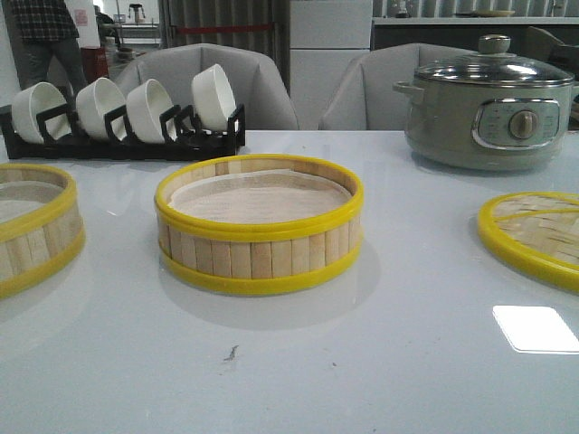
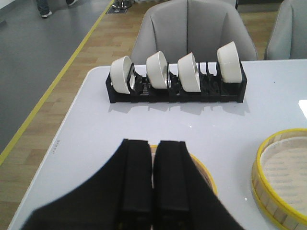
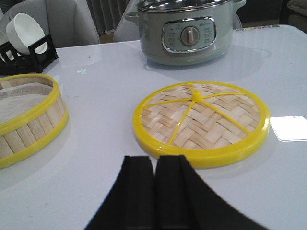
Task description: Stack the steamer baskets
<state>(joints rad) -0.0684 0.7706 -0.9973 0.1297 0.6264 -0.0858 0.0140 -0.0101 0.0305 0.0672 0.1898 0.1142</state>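
Observation:
One steamer basket (image 1: 262, 258) stands in the middle of the white table, its white liner showing inside. A second steamer basket (image 1: 36, 240) sits at the left edge of the front view, partly cut off. My left gripper (image 2: 153, 144) is shut and empty, hovering over that left basket, whose yellow rim (image 2: 210, 178) peeks out beside the fingers. The middle basket (image 2: 257, 167) lies off to that gripper's side. My right gripper (image 3: 155, 160) is shut and empty, just short of the flat woven lid (image 3: 201, 122), with the middle basket (image 3: 33, 129) to its side. Neither gripper shows in the front view.
A grey-green electric pot (image 1: 488, 104) stands at the back right, behind the lid (image 1: 534, 237). A black rack of white bowls (image 1: 122, 113) sits at the back left. The table's left edge (image 2: 53, 148) runs close to the left basket. Grey chairs stand behind the table.

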